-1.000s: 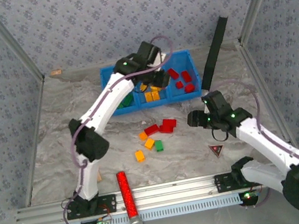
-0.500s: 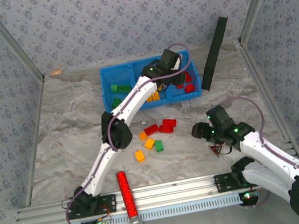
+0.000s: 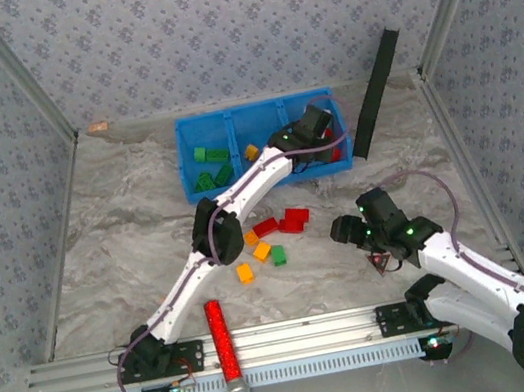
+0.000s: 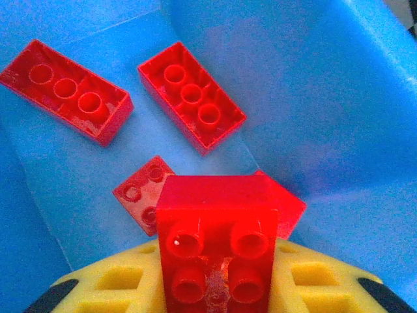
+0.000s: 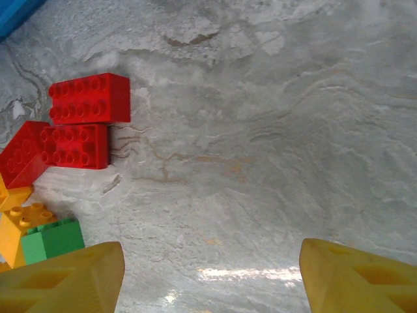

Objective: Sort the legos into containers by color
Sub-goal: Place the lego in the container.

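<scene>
My left gripper (image 3: 318, 131) hangs over the right compartment of the blue bin (image 3: 187, 164), shut on a red four-stud lego (image 4: 217, 246) between its yellow fingers (image 4: 111, 287). Under it lie four red legos (image 4: 191, 95) on the bin floor. Green legos (image 3: 205, 155) sit in the left compartment and an orange one (image 3: 250, 151) in the middle. Loose on the table are red legos (image 3: 295, 217), orange ones (image 3: 262, 251) and a green one (image 3: 279, 255). My right gripper (image 3: 348, 232) is open just right of that pile, with bare table between its fingers (image 5: 65, 277).
A black flat panel (image 3: 377, 92) leans at the bin's right end. A red glittery cylinder (image 3: 221, 338) lies by the near rail. A small dark triangle (image 3: 383, 262) sits beneath my right arm. A tan block (image 3: 98, 127) rests at the far left corner.
My left gripper has carried the red lego rightward, from above the middle compartment to above the right one. My right gripper has drawn slightly nearer and stays open.
</scene>
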You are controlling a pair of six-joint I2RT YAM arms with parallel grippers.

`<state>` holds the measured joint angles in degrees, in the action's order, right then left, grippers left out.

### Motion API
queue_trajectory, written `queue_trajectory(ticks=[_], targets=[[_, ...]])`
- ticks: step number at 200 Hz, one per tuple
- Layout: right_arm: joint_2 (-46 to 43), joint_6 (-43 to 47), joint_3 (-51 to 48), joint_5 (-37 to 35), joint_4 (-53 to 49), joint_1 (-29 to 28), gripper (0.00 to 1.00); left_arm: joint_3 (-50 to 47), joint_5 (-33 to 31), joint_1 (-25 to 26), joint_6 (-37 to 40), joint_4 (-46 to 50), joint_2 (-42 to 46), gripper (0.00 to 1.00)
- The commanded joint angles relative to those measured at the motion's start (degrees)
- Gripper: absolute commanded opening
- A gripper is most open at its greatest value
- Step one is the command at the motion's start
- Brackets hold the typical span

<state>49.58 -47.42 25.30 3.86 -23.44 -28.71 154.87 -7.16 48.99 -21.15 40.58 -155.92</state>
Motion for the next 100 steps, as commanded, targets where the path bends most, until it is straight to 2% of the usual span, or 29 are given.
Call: queue_trajectory(ticks=[1,51,100], targets=[[1.1,0.4,0.0,-0.9,2.9,-1.9,0.74,1.8,-1.5,-0.2,-1.1,0.3,-1.4,0.39],[7.0,2.7,4.5,-1.2,3.0,-4.2,0.77,1.9,0.0,-0.1,-0.7,1.0,1.4,0.58],[13.7,4.1,11.4,-1.8,3.7,-4.5,0.78,1.9,2.8,0.0,0.6,0.7,7.4,0.62]])
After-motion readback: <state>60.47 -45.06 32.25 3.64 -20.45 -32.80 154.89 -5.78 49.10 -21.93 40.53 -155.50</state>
